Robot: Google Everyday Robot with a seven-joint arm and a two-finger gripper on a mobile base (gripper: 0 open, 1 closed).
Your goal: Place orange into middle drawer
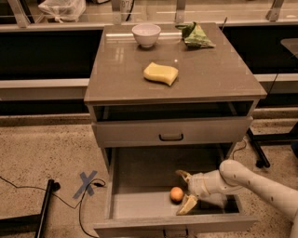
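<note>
At the far left, a black cable (18, 185) is seen trailing over the speckled floor to a dark bar (44, 209), and a cross of blue tape (87, 183) is stuck to the floor just left of the cabinet. Behind, on the ledge at the upper left, a pale plastic bag (63, 7) is set down. The grey cabinet top (209, 74) is occupied by three things, well apart from one another: a white bowl (146, 35) at the back, a wavy yellow sponge (161, 73) near the middle, and a crumpled green packet (195, 35) at the back right. Below the top, the upper drawer (130, 135) is shut, its black loop handle (171, 137) centred on the front. The middle drawer (139, 204) is pulled fully out, and nothing is laid across its mouth. The orange (175, 194) is found on the drawer's pale floor, right of centre and toward the front wall. The gripper (181, 192) is lowered inside the drawer from the right, its fingers (187, 205) spread wide apart — the orange is framed between their tips but is not clamped by them. The white arm (260, 183) is stretched in over the drawer's right wall, and a black stand leg (257, 151) is seen on the floor at the far right.
</note>
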